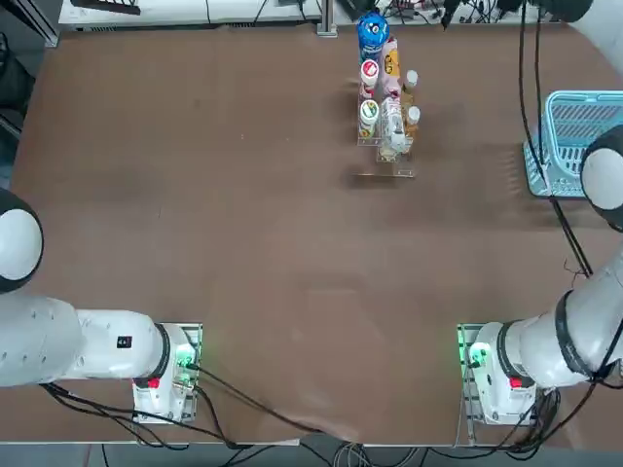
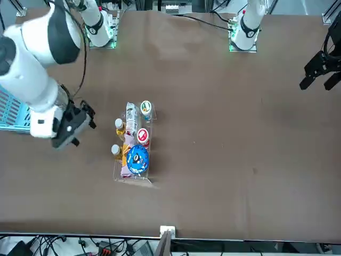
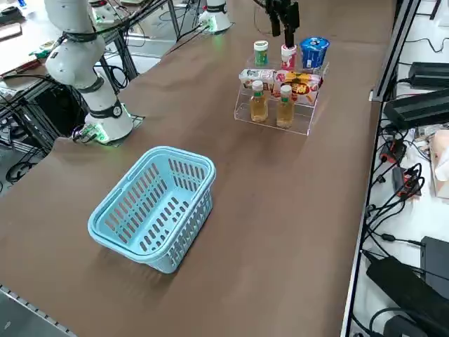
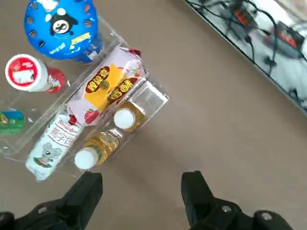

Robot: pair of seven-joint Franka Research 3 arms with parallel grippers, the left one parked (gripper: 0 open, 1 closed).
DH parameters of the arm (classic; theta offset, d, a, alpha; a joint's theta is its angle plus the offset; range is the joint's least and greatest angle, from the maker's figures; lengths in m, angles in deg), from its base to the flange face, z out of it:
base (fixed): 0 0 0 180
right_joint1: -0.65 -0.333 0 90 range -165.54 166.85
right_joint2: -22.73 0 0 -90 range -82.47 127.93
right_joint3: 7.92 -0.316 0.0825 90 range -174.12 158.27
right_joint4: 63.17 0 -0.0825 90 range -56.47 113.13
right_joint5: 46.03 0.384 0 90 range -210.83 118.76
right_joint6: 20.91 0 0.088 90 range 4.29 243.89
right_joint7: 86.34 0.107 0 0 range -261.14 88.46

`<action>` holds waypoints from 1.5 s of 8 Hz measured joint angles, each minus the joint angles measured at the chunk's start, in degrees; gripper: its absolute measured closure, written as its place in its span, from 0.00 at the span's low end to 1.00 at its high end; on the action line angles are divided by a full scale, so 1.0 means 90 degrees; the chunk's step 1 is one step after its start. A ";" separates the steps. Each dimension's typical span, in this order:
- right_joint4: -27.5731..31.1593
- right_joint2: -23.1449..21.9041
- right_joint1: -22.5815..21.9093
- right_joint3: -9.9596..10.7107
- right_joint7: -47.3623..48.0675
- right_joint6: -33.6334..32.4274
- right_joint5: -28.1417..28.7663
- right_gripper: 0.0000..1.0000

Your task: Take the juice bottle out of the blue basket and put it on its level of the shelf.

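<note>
Right gripper point(image 4: 141, 191) wide open, nothing between its black fingers point(image 4: 194, 191), hanging above bare table just beside the shelf point(image 3: 309, 123) on the basket side. Shelf is clear acrylic, stepped, loaded. Two small white-capped bottles stand side by side on its lowest step. The juice bottle point(image 3: 259, 102) (paler yellow of the two) is slim, clear plastic, white cap, upright, at the end of the step nearer the robot. The more orange bottle point(image 3: 285, 107) is just beside it. Middle step holds two wrapped snack packs point(image 4: 108, 84) lying flat. Top step has a green-lidded cup point(image 3: 261, 53), a red-lidded cup point(image 4: 25, 73) and the big blue-topped tub point(image 4: 61, 26). Blue basket point(image 3: 151, 207) sits well apart from the shelf, light blue, slotted sides, no items inside it in the side view. In the front view the gripper point(image 2: 74, 128) sits between basket and shelf.
</note>
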 joint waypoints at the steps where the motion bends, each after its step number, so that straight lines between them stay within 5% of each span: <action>1: 0.0017 -0.0133 0.0093 0.0008 0.0392 -0.0118 0.0000 0.00; 5: 0.0681 -0.0848 0.0554 0.0043 0.1513 -0.0246 0.0000 0.00; 12: 0.2572 -0.2833 0.0976 0.0039 0.3468 -0.0481 -0.0001 0.00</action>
